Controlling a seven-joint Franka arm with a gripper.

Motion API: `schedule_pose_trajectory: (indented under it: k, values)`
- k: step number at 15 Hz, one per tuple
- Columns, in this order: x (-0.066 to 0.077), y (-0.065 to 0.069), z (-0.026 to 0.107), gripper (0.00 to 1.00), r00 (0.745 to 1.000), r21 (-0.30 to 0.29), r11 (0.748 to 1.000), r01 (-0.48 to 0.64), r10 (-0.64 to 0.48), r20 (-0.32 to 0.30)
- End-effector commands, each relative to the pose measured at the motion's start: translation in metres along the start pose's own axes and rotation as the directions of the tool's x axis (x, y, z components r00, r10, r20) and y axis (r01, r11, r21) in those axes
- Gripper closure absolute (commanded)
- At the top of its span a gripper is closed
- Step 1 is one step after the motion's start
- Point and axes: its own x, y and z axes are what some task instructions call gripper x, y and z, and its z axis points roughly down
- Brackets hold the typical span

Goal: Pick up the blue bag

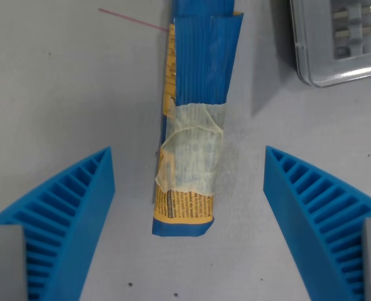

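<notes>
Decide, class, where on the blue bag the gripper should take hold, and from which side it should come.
Grip the blue bag across its narrow width, probably near the taped band, coming straight down from above. It lies flat and long on the table, running up the wrist view, and the open gripper already has one blue finger on each long side, so closing would pinch its edges.

Two bright blue fingers (66, 219) of the gripper (188, 216) fill the lower left and lower right of the frame. Each is a wedge tapering upward to a tip, with ribbed, slatted faces. At the bottom corners each meets a plain grey mounting block (4, 263).
</notes>
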Motion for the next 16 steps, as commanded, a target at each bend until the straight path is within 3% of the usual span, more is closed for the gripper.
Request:
schedule_pose_trajectory:
  k: [1, 7, 8, 16]
  values:
    - [-0.005, 0.002, 0.011, 0.0, 0.993, 0.005, 1.0, 0.021, -0.02, -0.117]
    - [-0.003, 0.001, 0.031, 0.0, 0.994, 0.009, 1.0, 0.02, -0.019, -0.106]
    - [-0.002, 0.001, 0.035, 1.0, 0.994, 0.009, 1.0, 0.02, -0.019, -0.105]
    - [-0.002, 0.001, 0.035, 1.0, 0.994, 0.009, 1.0, 0.02, -0.019, -0.105]
